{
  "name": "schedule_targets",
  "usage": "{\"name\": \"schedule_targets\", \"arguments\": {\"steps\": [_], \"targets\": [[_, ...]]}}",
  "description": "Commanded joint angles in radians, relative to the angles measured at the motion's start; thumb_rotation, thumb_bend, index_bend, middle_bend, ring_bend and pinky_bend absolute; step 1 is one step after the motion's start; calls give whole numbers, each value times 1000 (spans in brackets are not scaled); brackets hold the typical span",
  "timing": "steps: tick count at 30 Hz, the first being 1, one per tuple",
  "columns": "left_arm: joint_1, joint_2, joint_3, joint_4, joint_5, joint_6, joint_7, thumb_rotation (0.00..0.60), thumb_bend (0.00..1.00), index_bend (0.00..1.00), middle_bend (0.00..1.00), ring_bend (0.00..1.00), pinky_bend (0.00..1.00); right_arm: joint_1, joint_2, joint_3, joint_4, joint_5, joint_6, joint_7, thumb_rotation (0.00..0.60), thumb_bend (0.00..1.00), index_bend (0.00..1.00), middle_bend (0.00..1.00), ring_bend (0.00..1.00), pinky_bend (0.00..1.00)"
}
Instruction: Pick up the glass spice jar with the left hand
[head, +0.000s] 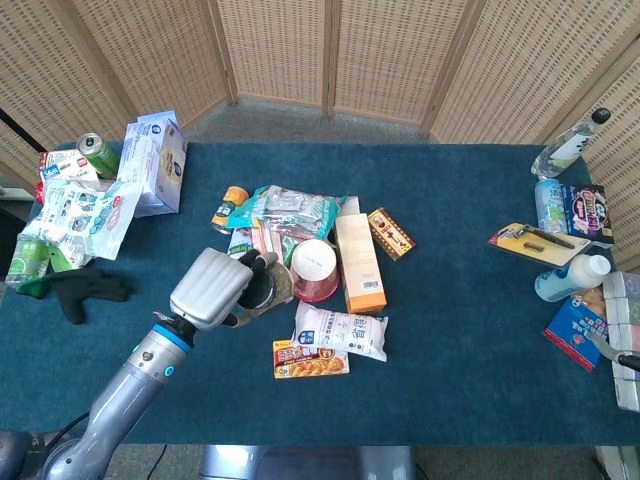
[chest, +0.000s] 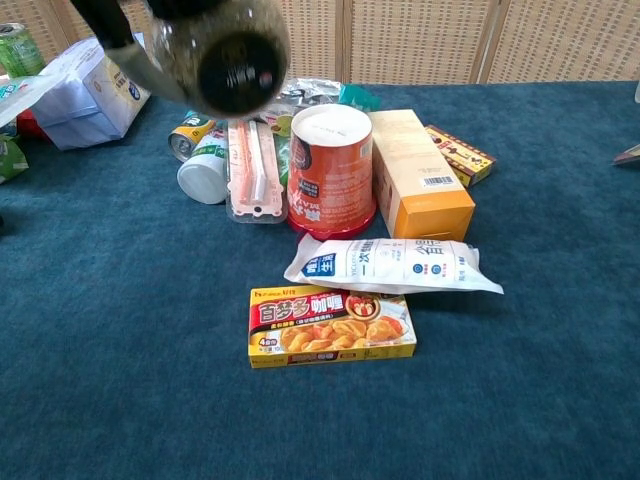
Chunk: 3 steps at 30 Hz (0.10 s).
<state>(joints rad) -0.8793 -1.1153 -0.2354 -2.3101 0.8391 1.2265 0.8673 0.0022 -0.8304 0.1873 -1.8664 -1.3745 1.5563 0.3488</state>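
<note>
My left hand grips the glass spice jar, a round clear jar of dark seasoning with a black lid. It is held up off the table, left of the red cup. In the chest view the jar fills the top left, tilted so its underside and label face the camera. Dark fingers show at its left edge; the rest of the hand is cut off by the frame top. Of my right hand, only a fingertip is seen, at the right edge of the head view.
Below the jar lie a pink pack, a white bottle and a small tin. A tan box, white pouch and yellow curry box sit to the right. Bags and a can crowd the far left.
</note>
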Motion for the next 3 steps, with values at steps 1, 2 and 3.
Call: {"name": "schedule_targets", "arguments": {"steps": [1, 2, 3], "targets": [[-11, 56, -38, -46, -17, 31, -4, 600, 0, 604, 794, 855, 797, 0, 1, -1, -3, -2, 1, -1, 600, 0, 0, 0, 0, 0], [-14, 64, -44, -46, -21, 32, -13, 600, 0, 603, 794, 856, 796, 0, 0, -1, -4, -5, 1, -3, 600, 0, 0, 0, 0, 0], [-15, 69, -48, -46, -21, 33, -21, 600, 0, 603, 794, 856, 794, 1, 0, -1, -5, -6, 1, -5, 600, 0, 0, 0, 0, 0]]}}
